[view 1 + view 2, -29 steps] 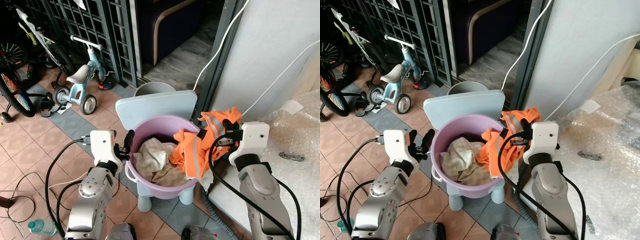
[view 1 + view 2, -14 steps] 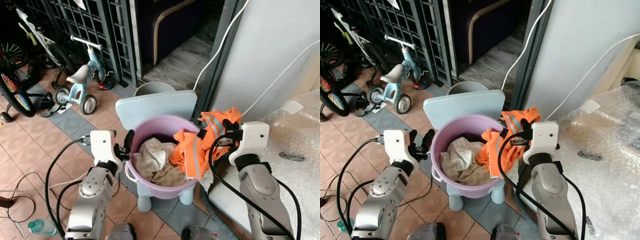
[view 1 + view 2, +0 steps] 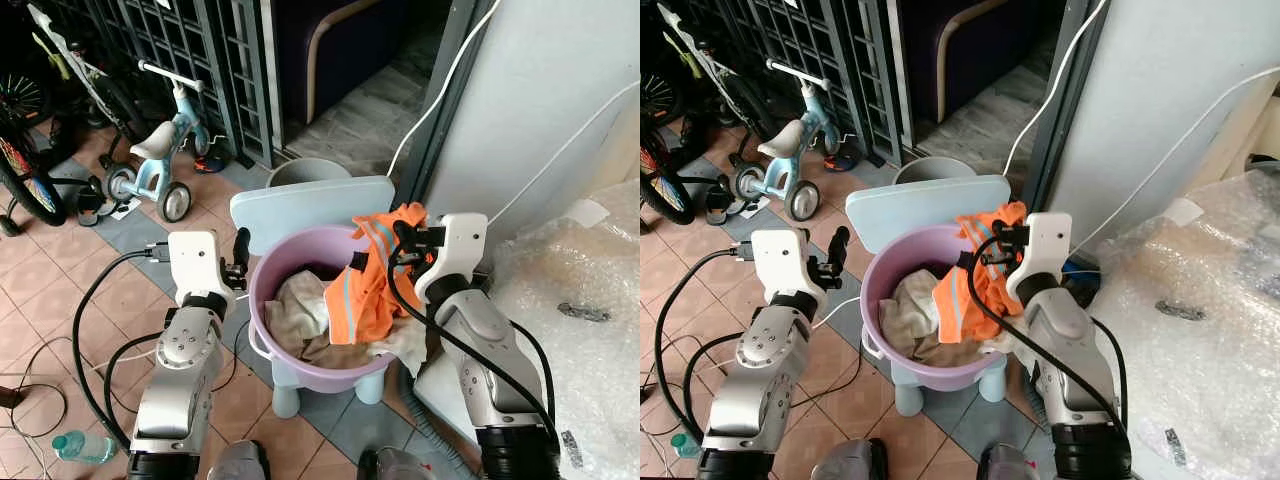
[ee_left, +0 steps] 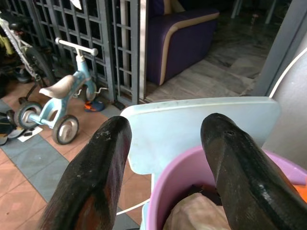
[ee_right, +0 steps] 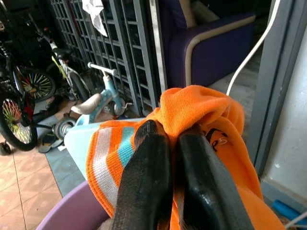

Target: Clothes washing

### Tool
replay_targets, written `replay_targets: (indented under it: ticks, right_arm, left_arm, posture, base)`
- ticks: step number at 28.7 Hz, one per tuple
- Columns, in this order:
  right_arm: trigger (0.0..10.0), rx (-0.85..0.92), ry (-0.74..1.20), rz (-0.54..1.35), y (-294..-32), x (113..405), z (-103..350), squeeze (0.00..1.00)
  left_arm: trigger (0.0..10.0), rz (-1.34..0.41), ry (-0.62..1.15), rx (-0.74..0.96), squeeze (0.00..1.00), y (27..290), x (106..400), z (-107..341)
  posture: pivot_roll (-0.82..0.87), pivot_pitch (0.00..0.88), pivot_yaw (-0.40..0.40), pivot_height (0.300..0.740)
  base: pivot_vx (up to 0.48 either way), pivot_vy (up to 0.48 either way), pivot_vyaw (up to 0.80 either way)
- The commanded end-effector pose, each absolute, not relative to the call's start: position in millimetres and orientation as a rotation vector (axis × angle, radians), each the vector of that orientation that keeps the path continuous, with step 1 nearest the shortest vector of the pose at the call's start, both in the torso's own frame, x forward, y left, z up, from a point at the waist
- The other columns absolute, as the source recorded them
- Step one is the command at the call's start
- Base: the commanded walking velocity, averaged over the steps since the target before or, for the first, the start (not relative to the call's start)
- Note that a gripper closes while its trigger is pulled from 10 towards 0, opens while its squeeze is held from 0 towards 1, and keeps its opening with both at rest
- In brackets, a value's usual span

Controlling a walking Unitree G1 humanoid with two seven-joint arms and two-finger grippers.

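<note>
**Orange garment held over the wash tub**

Clamped tight on an orange garment (image 3: pixel 368 285), the right gripper (image 3: pixel 402 238) holds the cloth above the right side of a lilac tub (image 3: pixel 262 300), its fingers pressed together on a bunched fold. From the left eye view the garment, with pale and teal stripes, hangs down into the tub, where a beige cloth (image 3: pixel 298 305) lies crumpled against the inner wall. The tub sits on a pale blue child's chair (image 3: pixel 310 207), whose backrest rises behind it. The left gripper (image 3: pixel 239 259) stands just outside the tub's left rim, fingers spread and holding nothing.

The right eye view shows the same arrangement, with a small blue tricycle (image 3: pixel 780 165) on the tiled floor (image 3: pixel 695 262) to the left and bubble wrap (image 3: pixel 1200 320) to the right.

The left wrist view looks between the two parted fingers (image 4: pixel 91 182) at the chair back and the tub's rim.

The right wrist view shows two black fingers (image 5: pixel 144 182) closed on the orange fabric, a purple armchair (image 5: pixel 206 38) behind.
</note>
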State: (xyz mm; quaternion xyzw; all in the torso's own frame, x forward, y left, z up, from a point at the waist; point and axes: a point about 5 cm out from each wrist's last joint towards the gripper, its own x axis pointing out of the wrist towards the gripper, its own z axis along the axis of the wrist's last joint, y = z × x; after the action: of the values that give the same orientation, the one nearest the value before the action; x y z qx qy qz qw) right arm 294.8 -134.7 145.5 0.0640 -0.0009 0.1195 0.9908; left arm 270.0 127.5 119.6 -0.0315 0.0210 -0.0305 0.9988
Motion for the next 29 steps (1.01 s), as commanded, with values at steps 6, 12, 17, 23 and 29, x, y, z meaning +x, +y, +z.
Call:
replay_targets:
  ticks: [6,12,17,23,29]
  right_arm:
    - [10.0,-0.006,-0.184,0.018,-164.3,316.7,189.7,0.0]
    - [10.0,-0.031,-0.223,-0.034,-180.5,325.4,203.4,0.0]
    - [10.0,-0.056,-0.24,-0.102,-190.4,325.8,204.9,0.0]
    - [10.0,-0.235,-0.366,-0.292,-221.9,327.7,234.2,0.0]
    - [10.0,-0.304,-0.387,-0.43,-257.4,335.2,251.1,0.0]
  left_arm:
    - [10.0,-0.096,0.004,-0.035,0.0,127.7,285.5,131.2]
    - [10.0,-0.097,-0.002,-0.033,0.0,125.7,285.4,131.9]
    - [10.0,-0.107,0.004,-0.044,0.0,121.8,282.7,128.4]
    - [10.0,-0.111,0.007,-0.042,0.0,120.0,283.8,127.6]
    - [10.0,-0.127,-0.001,-0.048,0.0,118.1,285.7,129.4]
  posture:
    - [0.02,0.064,0.004,0.74]
    - [0.01,0.068,0.009,0.74]
    - [0.01,0.07,0.011,0.74]
    - [0.0,0.069,0.018,0.74]
    - [0.0,0.068,0.018,0.74]
  base:
    - [0.0,-0.042,-0.78]
    - [0.0,-0.206,-0.77]
    - [0.0,-0.48,-0.77]
    - [0.0,0.0,-0.77]
    - [0.0,0.0,-0.77]
